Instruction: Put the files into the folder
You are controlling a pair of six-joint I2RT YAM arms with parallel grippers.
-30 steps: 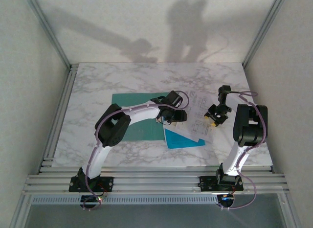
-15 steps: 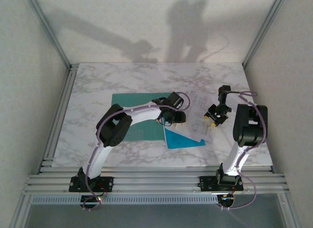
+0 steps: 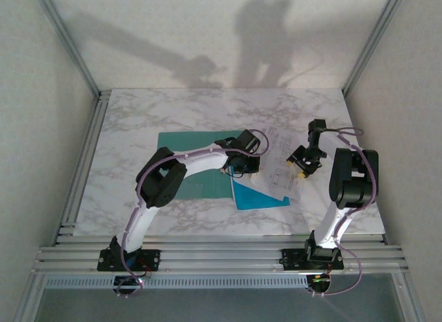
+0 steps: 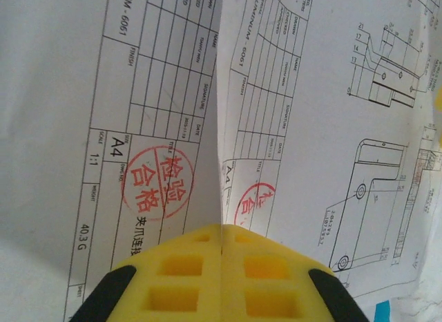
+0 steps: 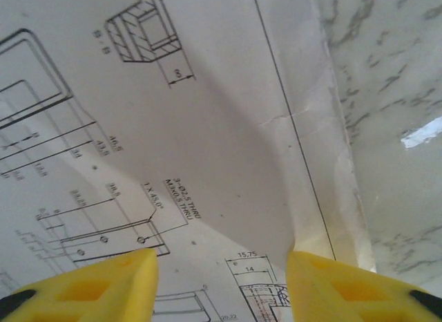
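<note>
The white sheets (image 3: 280, 156) of the files lie right of centre, printed with drawings, over the cyan-blue sheet (image 3: 259, 196) that sticks out at their near edge. The dark teal folder (image 3: 186, 163) lies flat to their left, partly under my left arm. My left gripper (image 3: 250, 167) is at the sheets' left edge. In the left wrist view its yellow fingers (image 4: 179, 273) are shut on a raised fold of a white sheet (image 4: 207, 149). My right gripper (image 3: 299, 164) hangs open over the sheets' right side, its fingers (image 5: 103, 284) apart above the white sheet (image 5: 207, 128).
The marble table (image 3: 207, 115) is bare behind the folder and papers. Its right edge (image 3: 369, 184) lies close to the right arm, and bare marble (image 5: 394, 128) shows beside the sheets. Aluminium rails (image 3: 221, 256) run along the near edge.
My right gripper has shifted slightly back and turned a little over the sheets. The left gripper has stayed in place on the paper.
</note>
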